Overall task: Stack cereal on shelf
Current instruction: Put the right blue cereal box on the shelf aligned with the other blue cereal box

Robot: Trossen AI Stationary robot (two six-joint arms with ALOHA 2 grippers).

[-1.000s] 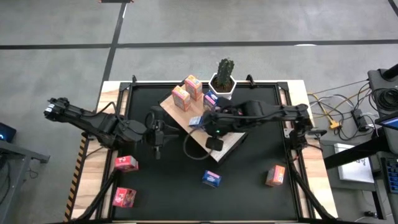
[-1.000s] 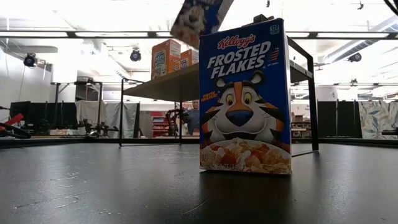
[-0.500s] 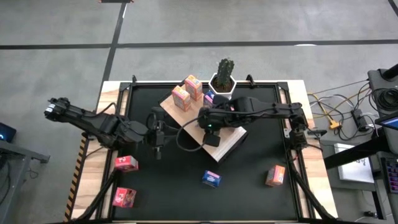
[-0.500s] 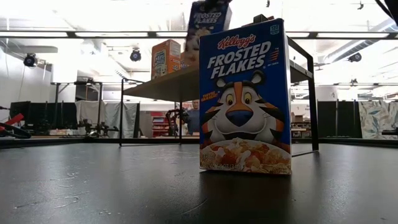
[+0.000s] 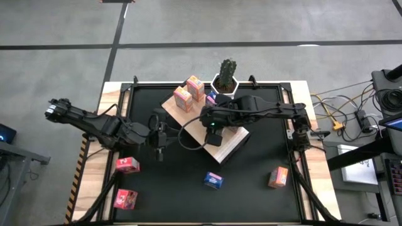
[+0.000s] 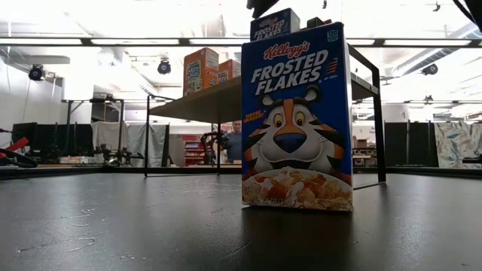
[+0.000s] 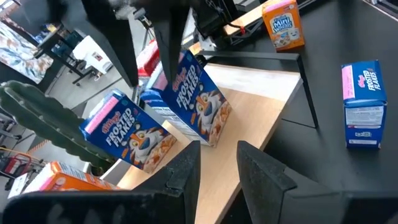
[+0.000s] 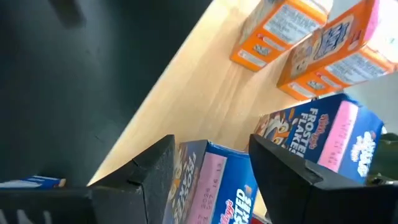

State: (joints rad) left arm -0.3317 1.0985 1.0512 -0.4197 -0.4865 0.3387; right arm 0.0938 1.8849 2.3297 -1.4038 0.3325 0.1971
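Blue cereal box [image 8: 214, 180] is being straddled on the shelf [image 5: 232, 143] by the right claw [image 8: 208, 163], fingers spread wide; the left claw [image 5: 159, 139] beside the shelf is being kept narrow.

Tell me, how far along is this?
Done: two orange cardboard boxes and one blue Frosted Flakes box sit on the light-wood shelf board. In hand: the open right gripper straddles a second blue box; the left gripper waits beside the board. Remaining: two pink boxes, one blue, one orange, on the black table.
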